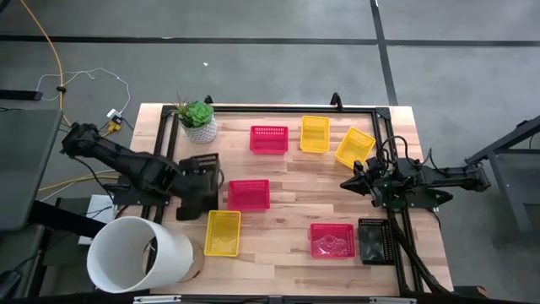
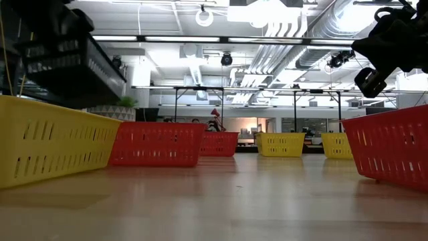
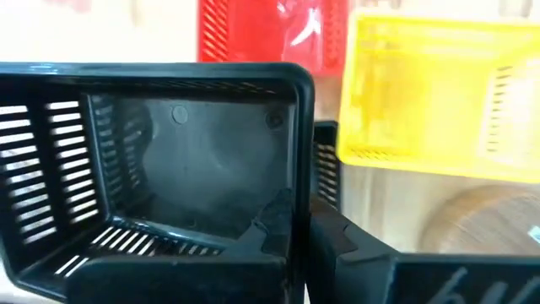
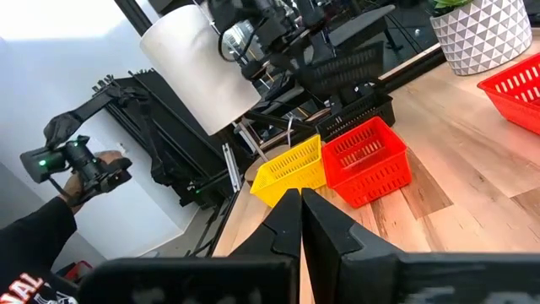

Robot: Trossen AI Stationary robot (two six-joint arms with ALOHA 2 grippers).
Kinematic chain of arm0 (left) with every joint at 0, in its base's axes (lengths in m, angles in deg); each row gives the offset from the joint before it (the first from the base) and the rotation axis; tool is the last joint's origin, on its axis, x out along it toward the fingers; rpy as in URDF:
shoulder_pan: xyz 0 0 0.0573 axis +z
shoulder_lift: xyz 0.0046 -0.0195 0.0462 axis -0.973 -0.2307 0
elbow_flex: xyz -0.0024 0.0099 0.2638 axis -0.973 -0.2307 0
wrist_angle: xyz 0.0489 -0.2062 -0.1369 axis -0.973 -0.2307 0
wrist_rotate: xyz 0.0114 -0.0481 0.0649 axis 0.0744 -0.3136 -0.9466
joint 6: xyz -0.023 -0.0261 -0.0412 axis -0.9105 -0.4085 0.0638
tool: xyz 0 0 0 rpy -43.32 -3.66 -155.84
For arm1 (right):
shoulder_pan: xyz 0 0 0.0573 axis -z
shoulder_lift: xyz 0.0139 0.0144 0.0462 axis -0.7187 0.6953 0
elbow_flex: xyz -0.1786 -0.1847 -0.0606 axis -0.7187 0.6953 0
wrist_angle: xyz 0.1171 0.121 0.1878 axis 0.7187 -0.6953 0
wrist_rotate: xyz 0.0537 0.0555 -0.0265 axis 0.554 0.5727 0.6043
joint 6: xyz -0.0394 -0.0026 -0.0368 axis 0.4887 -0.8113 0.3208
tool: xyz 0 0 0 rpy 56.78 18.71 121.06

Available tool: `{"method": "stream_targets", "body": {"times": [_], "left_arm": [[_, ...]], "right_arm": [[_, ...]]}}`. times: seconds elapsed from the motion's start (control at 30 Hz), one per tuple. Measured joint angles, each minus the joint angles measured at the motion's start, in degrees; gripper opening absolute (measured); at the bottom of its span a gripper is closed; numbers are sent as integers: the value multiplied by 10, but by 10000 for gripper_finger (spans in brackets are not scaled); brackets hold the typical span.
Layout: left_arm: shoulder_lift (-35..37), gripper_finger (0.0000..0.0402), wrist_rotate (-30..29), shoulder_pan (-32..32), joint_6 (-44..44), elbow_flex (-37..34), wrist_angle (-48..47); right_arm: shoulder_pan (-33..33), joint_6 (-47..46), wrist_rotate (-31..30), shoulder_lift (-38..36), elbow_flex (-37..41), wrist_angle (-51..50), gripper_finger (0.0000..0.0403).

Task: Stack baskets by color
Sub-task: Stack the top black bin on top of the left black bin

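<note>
Now my left gripper [image 1: 196, 181], centre-left of the high view, is pinching a black basket's [image 1: 201, 171] wall, lifted off the table. I'd keep it level down onto the black basket just beneath it. My right gripper [image 1: 353, 182], centre-right, hangs empty, fingers pressed together.

Overhead straight down, low level across the tabletop, wrist views close; yellow basket [image 1: 223, 232] shared.

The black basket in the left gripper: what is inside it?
The black basket, clamped by its wall in the shut left gripper, shows only a bare dark floor inside. Its near corner is hidden behind the fingers.
</note>
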Motion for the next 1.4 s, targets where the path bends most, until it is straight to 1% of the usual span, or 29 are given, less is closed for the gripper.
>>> {"method": "stream_targets", "body": {"times": [0.1,0.17,0.3,0.43,0.8,1.0,1.13,1.23,1.4], "left_arm": [[-16,0,2,-36,-42,0,-4],[-30,0,21,-50,-60,0,-4],[-55,0,56,-59,-79,-2,-3],[-77,0,60,-59,-72,-4,-4],[-112,0,73,-16,-50,-5,-1],[-111,0,73,11,-39,-5,-1],[-111,0,78,28,-15,-6,2],[-111,0,95,44,-2,-28,26],[-111,0,92,67,9,-55,27]], "right_arm": [[0,0,0,0,0,0,0],[0,0,0,0,0,0,0],[0,0,0,-1,0,0,0],[0,0,0,0,0,0,0],[0,0,0,0,0,0,0],[0,0,0,0,0,0,0],[0,0,0,0,0,0,0],[0,0,0,0,0,0,0],[0,0,0,0,0,0,0]]}}
